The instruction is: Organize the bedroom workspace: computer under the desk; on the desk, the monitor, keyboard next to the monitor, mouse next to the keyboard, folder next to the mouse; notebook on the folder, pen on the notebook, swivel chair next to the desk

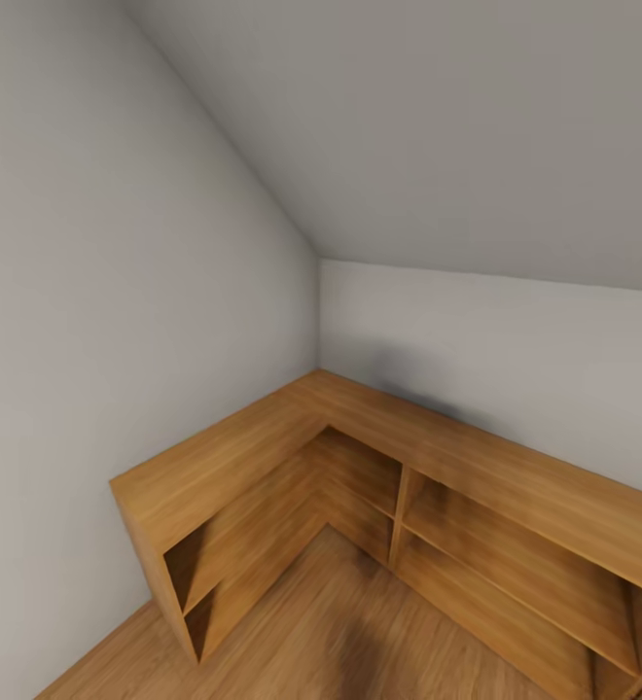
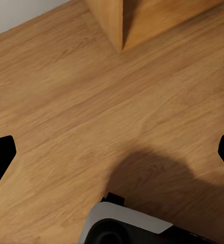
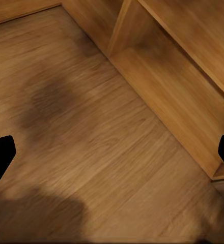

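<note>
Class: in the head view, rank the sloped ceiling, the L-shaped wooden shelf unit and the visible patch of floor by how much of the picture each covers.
1. Sloped ceiling
2. Wooden shelf unit
3. Floor

This ranks area in the picture only; nearness to the camera distorts true size.

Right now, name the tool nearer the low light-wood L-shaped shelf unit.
Right. The right tool hangs beside the shelf unit; the left tool is over plank floor, farther off its end.

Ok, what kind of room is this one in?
Probably an attic-style room: a sloped ceiling meets grey walls, with low L-shaped wooden shelving in the corner on a wood plank floor.
</note>
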Controlling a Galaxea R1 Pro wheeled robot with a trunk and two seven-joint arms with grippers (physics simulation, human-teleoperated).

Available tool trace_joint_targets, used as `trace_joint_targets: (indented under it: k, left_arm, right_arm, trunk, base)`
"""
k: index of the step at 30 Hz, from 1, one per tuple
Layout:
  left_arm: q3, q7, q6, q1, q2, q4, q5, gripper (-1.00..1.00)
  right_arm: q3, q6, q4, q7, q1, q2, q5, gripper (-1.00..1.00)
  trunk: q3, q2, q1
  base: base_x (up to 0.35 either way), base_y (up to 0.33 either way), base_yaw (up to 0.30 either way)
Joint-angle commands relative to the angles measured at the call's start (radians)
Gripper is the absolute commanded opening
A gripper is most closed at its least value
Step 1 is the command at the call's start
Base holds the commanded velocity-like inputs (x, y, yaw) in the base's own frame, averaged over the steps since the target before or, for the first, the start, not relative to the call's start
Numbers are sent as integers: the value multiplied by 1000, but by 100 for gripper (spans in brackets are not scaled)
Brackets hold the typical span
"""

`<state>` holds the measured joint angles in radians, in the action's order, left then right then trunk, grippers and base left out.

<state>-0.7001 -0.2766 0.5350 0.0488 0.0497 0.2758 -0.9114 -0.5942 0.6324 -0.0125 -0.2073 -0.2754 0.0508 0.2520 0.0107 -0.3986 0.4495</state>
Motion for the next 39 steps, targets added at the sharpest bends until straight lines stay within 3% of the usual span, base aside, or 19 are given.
trace_joint_targets:
  k: [1,13,35,39]
  left_arm:
    - [-9,-9,2,0,1,2,-3,100]
    - [-10,-9,3,0,0,2,-1,100]
    - [-13,-9,3,0,-3,3,0,100]
    - [-40,-9,4,0,-3,3,0,100]
  right_arm:
    - [-9,3,-1,-3,-1,0,6,100]
    - [-9,3,-2,-1,-1,0,1,100]
    - [-10,4,-4,0,-1,1,0,100]
    - [-10,4,-4,0,-1,1,0,100]
  trunk:
    - [2,-1,0]
    - [7,-1,0]
    - [7,-1,0]
    - [7,-1,0]
  base:
    - [17,0,-190]
    - [175,69,-263]
    - [11,4,-299]
    - [103,128,-300]
